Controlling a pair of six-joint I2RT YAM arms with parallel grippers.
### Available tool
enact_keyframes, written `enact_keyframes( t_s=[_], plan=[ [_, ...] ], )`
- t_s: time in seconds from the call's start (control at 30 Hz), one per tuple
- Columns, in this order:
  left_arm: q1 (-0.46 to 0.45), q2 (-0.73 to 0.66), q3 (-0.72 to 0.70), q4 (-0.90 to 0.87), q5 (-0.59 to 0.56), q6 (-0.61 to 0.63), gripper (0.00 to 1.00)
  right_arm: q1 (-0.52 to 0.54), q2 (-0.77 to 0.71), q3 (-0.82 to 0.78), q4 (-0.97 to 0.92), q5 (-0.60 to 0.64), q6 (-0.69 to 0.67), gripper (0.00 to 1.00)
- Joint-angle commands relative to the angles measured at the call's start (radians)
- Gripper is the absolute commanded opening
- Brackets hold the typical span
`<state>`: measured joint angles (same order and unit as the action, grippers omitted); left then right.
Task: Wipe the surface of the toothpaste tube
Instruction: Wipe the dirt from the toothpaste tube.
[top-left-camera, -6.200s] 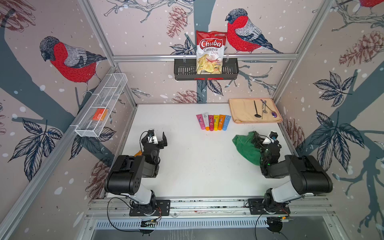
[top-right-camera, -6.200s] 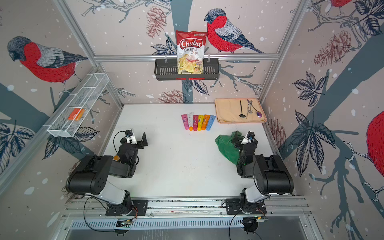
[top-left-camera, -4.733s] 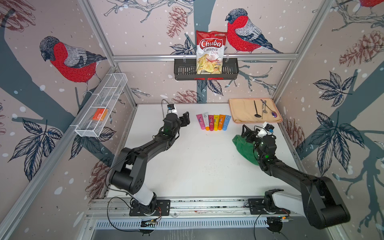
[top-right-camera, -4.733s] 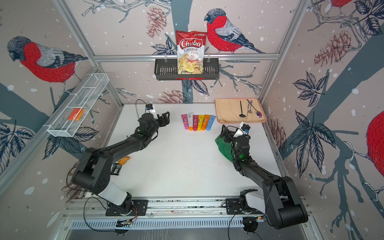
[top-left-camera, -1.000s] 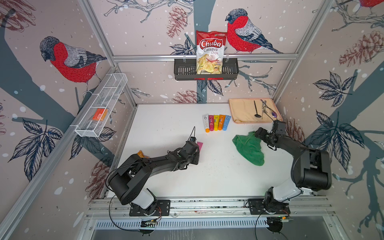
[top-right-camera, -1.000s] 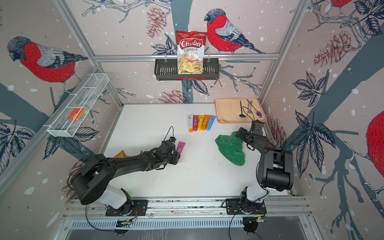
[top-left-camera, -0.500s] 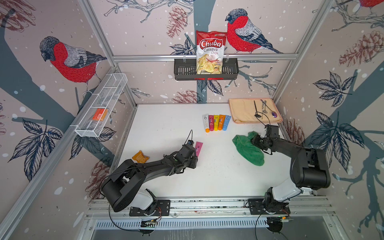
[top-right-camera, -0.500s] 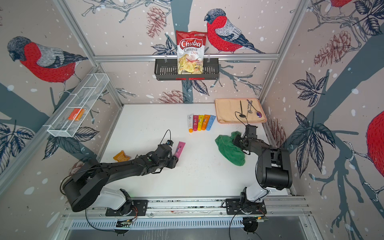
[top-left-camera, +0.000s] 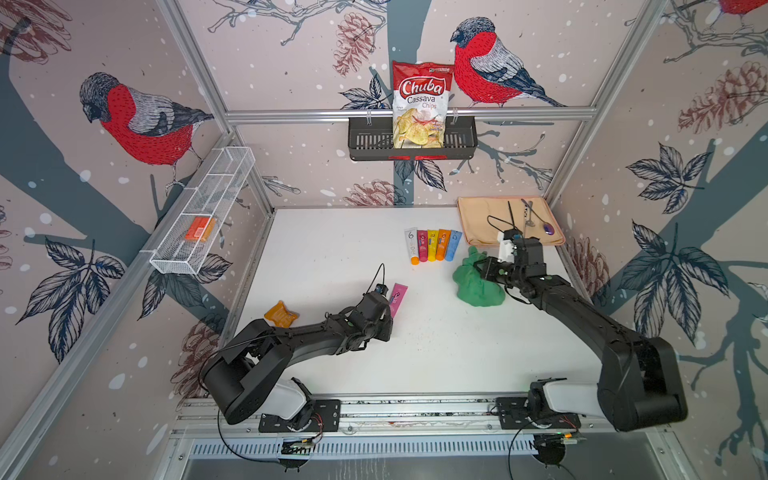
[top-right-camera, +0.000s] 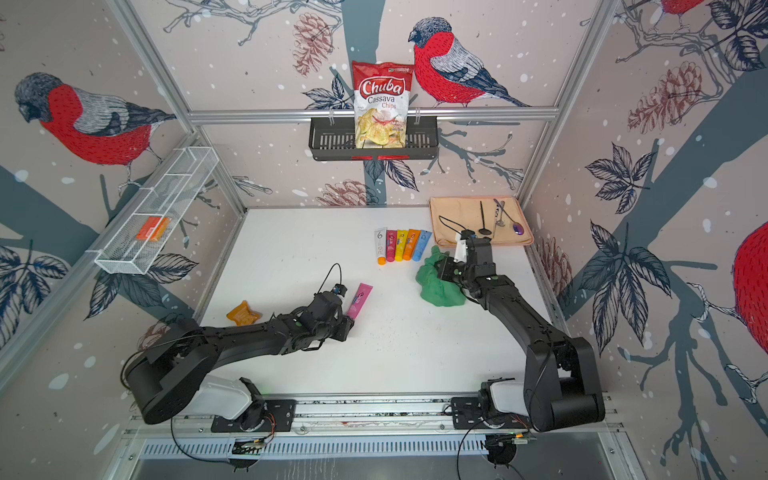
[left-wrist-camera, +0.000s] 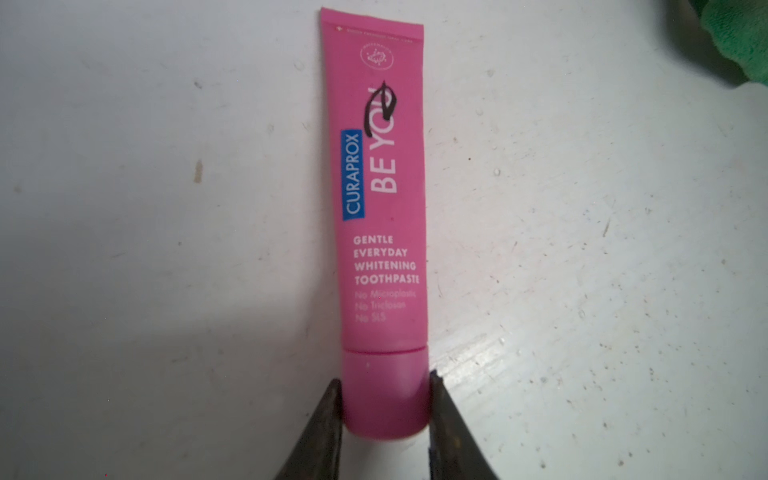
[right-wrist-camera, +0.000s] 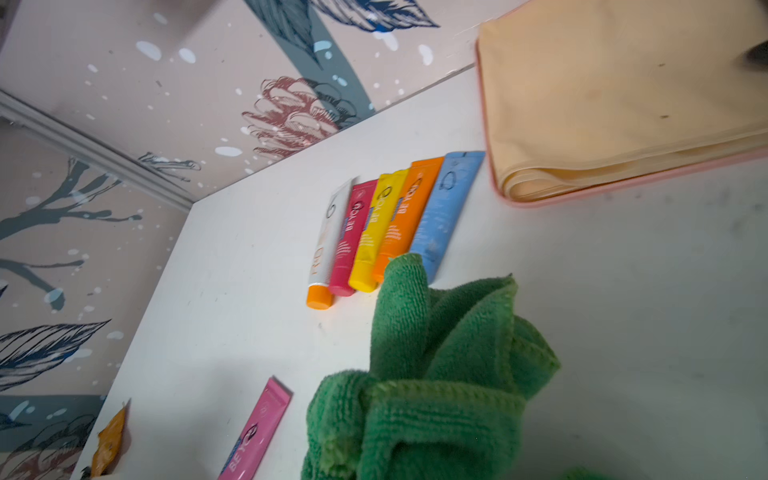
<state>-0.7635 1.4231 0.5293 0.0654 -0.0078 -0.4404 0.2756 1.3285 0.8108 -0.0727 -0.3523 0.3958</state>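
The left gripper nips the cap of the pink Curaprox toothpaste tube — lying flat mid-table, black scribble on its label — arm stretched low; the right gripper, arm reaching forward, is clamped on the bunched green cloth.

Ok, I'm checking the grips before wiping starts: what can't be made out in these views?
Right tool tips: buried in the crumpled green microfibre cloth, in both top views and the right wrist view.
Pink toothpaste tube underside: against the white table, unseen everywhere.
Orange packet label in the white wire basket: too small in both top views.
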Motion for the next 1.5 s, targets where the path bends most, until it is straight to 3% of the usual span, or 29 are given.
enact_keyframes(
  t_s=[0.0, 0.13, 0.37, 0.47, 0.7, 0.9, 1.07, 1.2, 1.47],
  plan=[
    [-0.002, -0.017, -0.005, 0.014, 0.006, 0.03, 0.29, 0.121, 0.025, 0.043, 0.015, 0.15, 0.044, 0.04],
    [-0.011, -0.029, -0.007, -0.004, -0.013, 0.046, 0.27, 0.303, 0.155, 0.16, -0.028, 0.368, 0.046, 0.04],
    [-0.024, -0.016, -0.005, -0.005, -0.018, 0.057, 0.28, 0.553, 0.479, 0.418, -0.135, 0.604, 0.021, 0.08],
    [-0.026, -0.01, -0.008, -0.004, -0.021, 0.06, 0.28, 0.612, 0.59, 0.507, -0.176, 0.643, 0.002, 0.09],
    [-0.026, -0.059, -0.049, 0.023, -0.032, 0.056, 0.28, 0.62, 0.619, 0.434, -0.068, 0.469, 0.028, 0.17],
    [-0.026, -0.053, -0.049, 0.027, -0.027, 0.058, 0.28, 0.542, 0.528, 0.235, 0.147, 0.17, 0.1, 0.56],
    [-0.026, -0.046, -0.045, 0.028, -0.021, 0.063, 0.29, 0.49, 0.45, 0.128, 0.279, 0.001, 0.136, 0.7],
    [-0.026, -0.042, -0.045, 0.029, -0.019, 0.065, 0.29, 0.474, 0.449, 0.098, 0.32, -0.034, 0.149, 0.68],
    [-0.026, -0.029, -0.039, 0.033, -0.006, 0.073, 0.27, 0.553, 0.571, 0.15, 0.302, -0.005, 0.15, 0.29]
  ],
)
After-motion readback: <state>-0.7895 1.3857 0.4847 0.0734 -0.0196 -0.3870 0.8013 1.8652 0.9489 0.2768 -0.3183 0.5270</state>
